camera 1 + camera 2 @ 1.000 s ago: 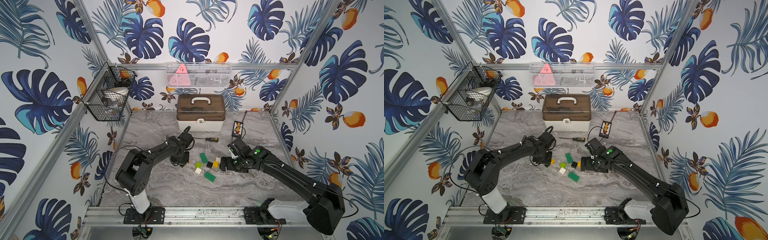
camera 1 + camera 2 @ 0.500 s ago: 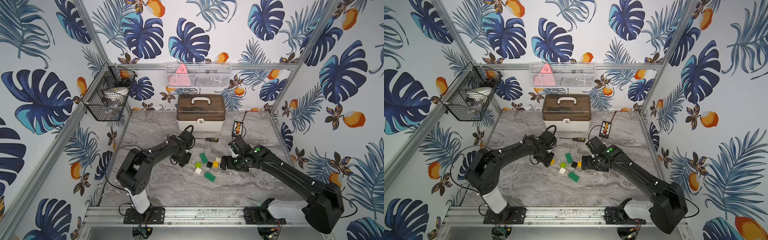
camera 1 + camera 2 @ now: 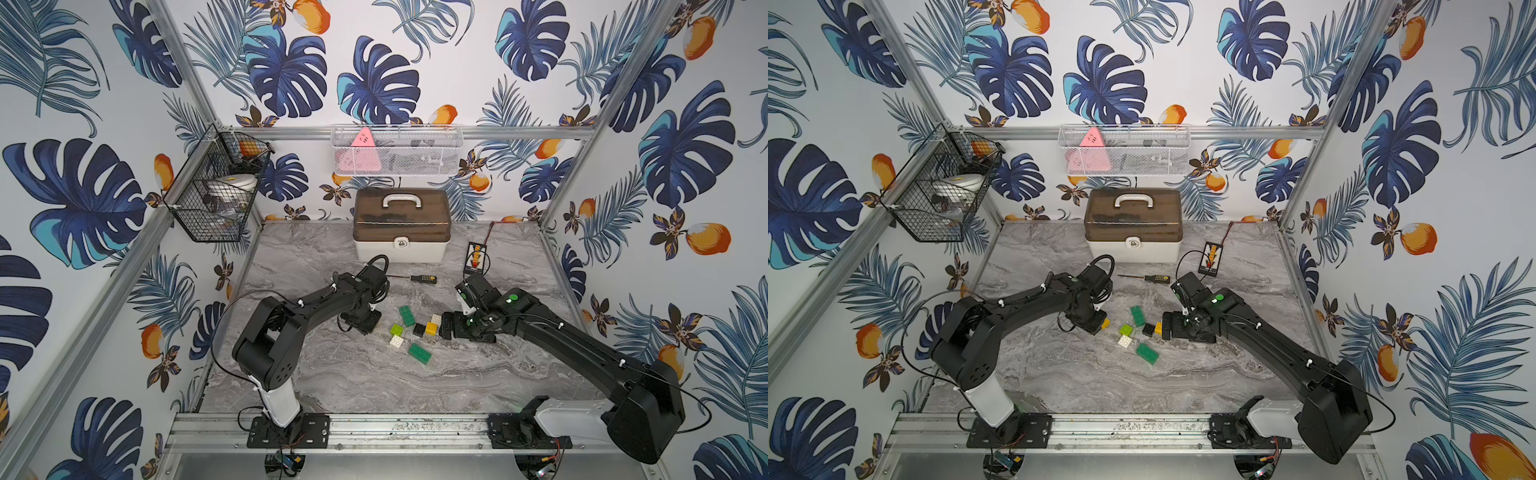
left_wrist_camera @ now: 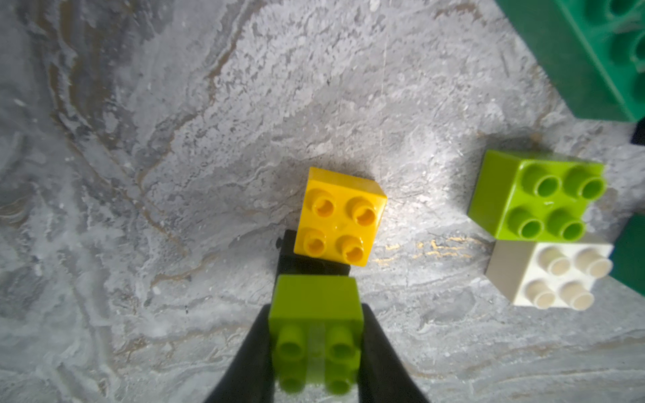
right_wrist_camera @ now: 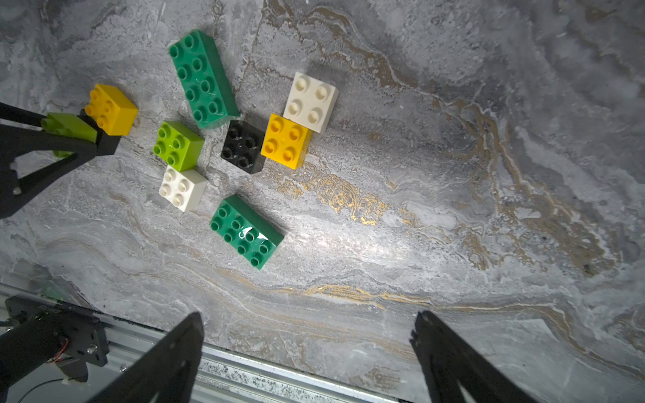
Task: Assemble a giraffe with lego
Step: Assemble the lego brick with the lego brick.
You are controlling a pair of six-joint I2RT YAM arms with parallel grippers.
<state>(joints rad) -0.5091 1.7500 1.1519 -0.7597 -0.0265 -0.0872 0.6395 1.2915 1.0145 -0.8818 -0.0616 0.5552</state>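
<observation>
My left gripper [image 4: 316,349] is shut on a lime brick [image 4: 316,307], low over the marble table [image 3: 374,382]. Just beyond that brick a yellow brick [image 4: 340,216] rests tilted against something black. The rest of the lego lies loose between the arms: two long green bricks [image 5: 202,78] [image 5: 246,232], a lime one [image 5: 178,144], two white [image 5: 181,186] [image 5: 310,101], a black [image 5: 242,146] and a yellow [image 5: 286,141]. My right gripper [image 5: 309,316] stands open and empty, beside the pile in both top views [image 3: 446,326] [image 3: 1167,326]. The giraffe as a joined figure is out of view.
A screwdriver [image 3: 422,278] lies behind the bricks. A lidded white box [image 3: 401,232] stands at the back, with a small wired board [image 3: 476,257] to its right. Wire baskets hang on the left wall [image 3: 216,195] and the back wall [image 3: 395,151]. A metal rail [image 3: 395,428] runs along the front.
</observation>
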